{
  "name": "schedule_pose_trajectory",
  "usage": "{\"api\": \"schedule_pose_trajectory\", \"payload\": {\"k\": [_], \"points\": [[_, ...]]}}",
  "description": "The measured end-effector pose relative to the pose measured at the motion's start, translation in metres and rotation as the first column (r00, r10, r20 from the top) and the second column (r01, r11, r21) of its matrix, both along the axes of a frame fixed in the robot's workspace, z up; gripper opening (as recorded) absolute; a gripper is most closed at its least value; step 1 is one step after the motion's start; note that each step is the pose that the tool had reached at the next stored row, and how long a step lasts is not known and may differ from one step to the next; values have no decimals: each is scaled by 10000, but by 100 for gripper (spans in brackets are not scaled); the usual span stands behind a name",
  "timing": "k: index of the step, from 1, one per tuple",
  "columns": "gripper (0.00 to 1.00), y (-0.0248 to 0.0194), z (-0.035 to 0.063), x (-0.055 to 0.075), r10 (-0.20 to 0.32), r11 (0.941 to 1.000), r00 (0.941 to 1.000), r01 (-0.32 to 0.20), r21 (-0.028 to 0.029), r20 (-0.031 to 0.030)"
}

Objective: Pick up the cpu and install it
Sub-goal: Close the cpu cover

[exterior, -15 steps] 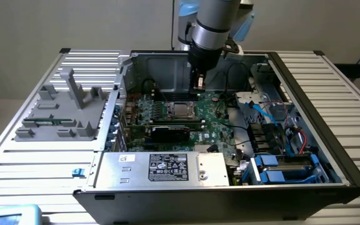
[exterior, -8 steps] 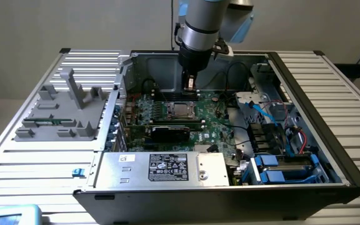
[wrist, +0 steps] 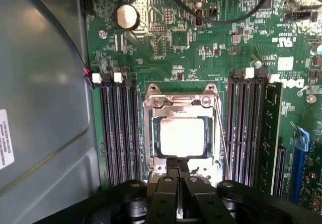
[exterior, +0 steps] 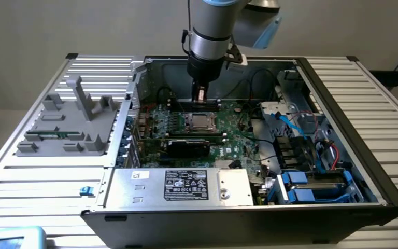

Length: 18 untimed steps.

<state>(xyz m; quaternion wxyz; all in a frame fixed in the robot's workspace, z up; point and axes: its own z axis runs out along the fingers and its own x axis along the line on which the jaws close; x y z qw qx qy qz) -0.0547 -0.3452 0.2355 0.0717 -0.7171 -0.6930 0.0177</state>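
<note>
Already seated, the cpu (wrist: 182, 137) lies flat in the socket frame (wrist: 180, 99), at six o'clock from the gripper (exterior: 200, 98) in the exterior view. The jaws are pressed together, holding nothing. I judge the chip light, stiff, slick-topped and fragile underneath, best gripped by opposite edges.

cpu (wrist: 181, 137): you see a small flat square chip with a pale silvery top
pose: lies level, top face up
place: you'll find it inside the metal socket frame (wrist: 181, 100) on the green motherboard (wrist: 201, 48), between two banks of memory slots (wrist: 118, 128)
</note>
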Motion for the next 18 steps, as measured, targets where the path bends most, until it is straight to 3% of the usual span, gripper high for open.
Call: {"api": "schedule_pose_trajectory", "payload": {"k": [6, 10, 13, 18], "points": [[11, -1, -40, -125, 0, 9999, 9999, 1, -120, 103], [11, 0, -59, -174, 2, 9997, 9996, 4, -239, 277], [11, -1, -78, -212, 4, 9996, 9992, 7, -297, 399], [11, -1, -129, -233, 6, 9994, 9987, 11, -335, 508]]}}
